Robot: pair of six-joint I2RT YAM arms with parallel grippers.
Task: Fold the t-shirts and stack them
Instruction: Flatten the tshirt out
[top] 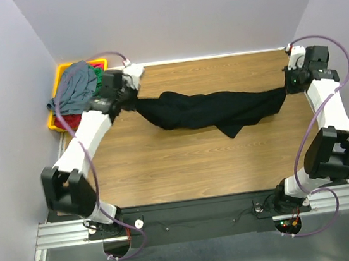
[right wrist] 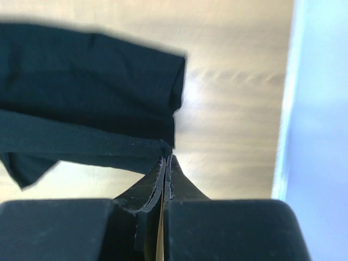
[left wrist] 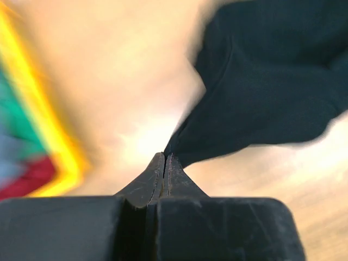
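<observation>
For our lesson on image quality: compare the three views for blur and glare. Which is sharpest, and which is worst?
Top view: sharpest, evenly lit, the black shirt crisp against the table. Left wrist view: worst, the tray smeared into yellow streaks, shirt edges soft, bright glare on the wood at centre. Right wrist view: shirt only mildly soft, a pale sheen across the wood.

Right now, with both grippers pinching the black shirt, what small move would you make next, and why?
Probably ease them slightly farther apart: the left gripper and right gripper are each shut on an end of the black shirt, which is bunched between them, not yet flat.
</observation>
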